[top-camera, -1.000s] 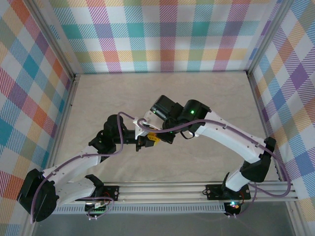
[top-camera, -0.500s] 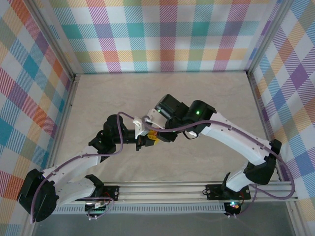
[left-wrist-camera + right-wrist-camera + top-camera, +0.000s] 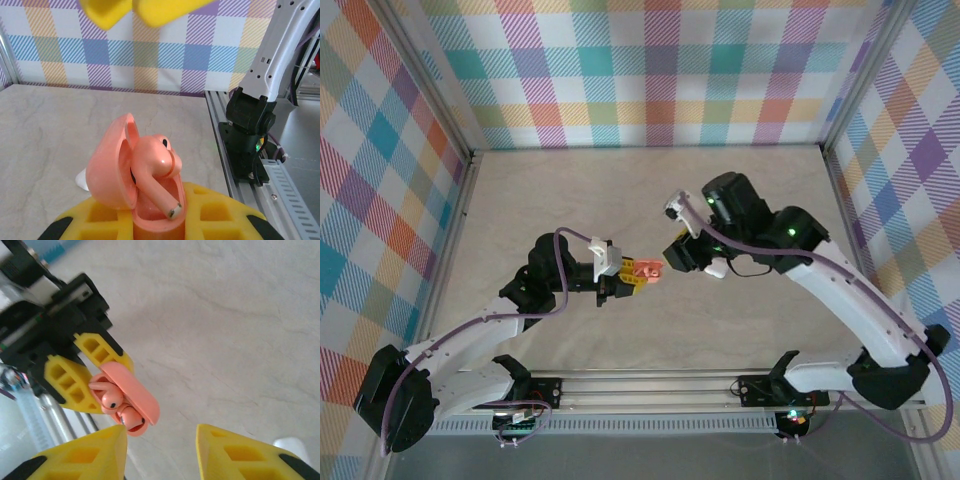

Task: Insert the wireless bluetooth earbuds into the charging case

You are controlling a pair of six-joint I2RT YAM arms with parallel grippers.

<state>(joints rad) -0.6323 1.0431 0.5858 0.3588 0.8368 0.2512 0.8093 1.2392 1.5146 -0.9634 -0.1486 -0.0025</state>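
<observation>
My left gripper [image 3: 632,272] is shut on the salmon-pink charging case [image 3: 107,172], whose lid stands open. In the left wrist view one earbud [image 3: 152,162] lies tilted across the case's mouth, its stem tip poking out over the rim. The right wrist view shows two earbuds in the case [image 3: 142,400]: one with a dark dot [image 3: 111,399], the other [image 3: 131,419] at the case's lip. My right gripper [image 3: 160,432] is open, holds nothing, and hangs just off the case. It sits to the case's right [image 3: 668,262] in the top view.
A small white rounded case [image 3: 717,268] lies on the pale tabletop [image 3: 570,190] under the right wrist. Plaid walls [image 3: 650,80] close in the back and sides. A metal rail [image 3: 650,385] with the arm bases runs along the near edge.
My right gripper has opened and pulled back to the right, away from the case, leaving an earbud in it. The left arm and case have stayed still.
</observation>
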